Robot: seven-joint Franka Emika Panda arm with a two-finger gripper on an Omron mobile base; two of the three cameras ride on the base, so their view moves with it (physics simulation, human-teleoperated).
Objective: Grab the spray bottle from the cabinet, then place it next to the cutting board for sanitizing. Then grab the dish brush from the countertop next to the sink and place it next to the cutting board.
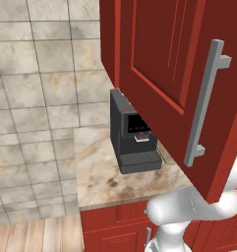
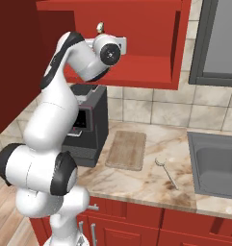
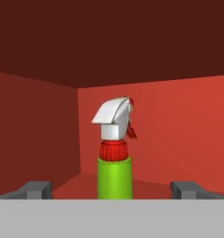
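Hand view: the green spray bottle with red collar and white trigger head (image 3: 114, 158) stands upright inside the dark red wooden cabinet (image 3: 178, 125), between the gripper (image 3: 114, 189)'s spread, empty jaws.

Left base view looks forward and down from behind the cabinet (image 1: 159, 54) door. Right base view faces the tabletop (image 2: 151, 180); both share the coffee machine (image 1: 132, 133). Hand view sits close inside the cabinet.
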